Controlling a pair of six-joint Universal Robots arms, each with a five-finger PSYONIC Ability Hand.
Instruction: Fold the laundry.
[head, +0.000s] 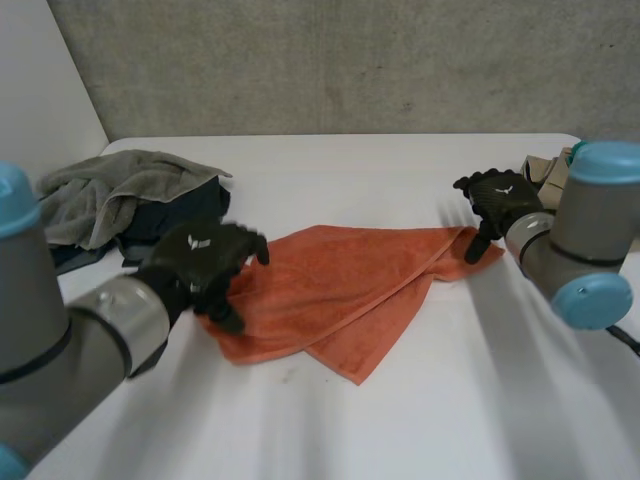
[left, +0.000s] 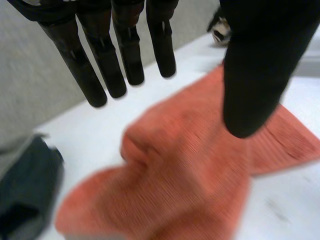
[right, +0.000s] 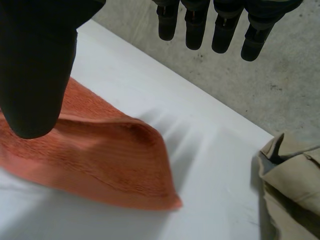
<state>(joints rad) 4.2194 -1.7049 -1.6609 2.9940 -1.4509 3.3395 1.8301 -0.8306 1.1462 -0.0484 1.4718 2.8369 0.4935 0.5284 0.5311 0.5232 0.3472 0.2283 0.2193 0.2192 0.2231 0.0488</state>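
1 orange towel (head: 340, 290) lies mid table (head: 480, 400), 1 grey clothes pile (head: 110, 195) far left, 1 tan cloth (head: 545, 170) by the right edge. Left hand (head: 200, 262) is over the towel's left edge & right hand (head: 497, 200) over its right corner, both open, holding nothing. Lots of room at the table's front.

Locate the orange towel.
In the head view the orange towel lies on the table between the hands, its left end under the left hand, its far right corner by the right hand.
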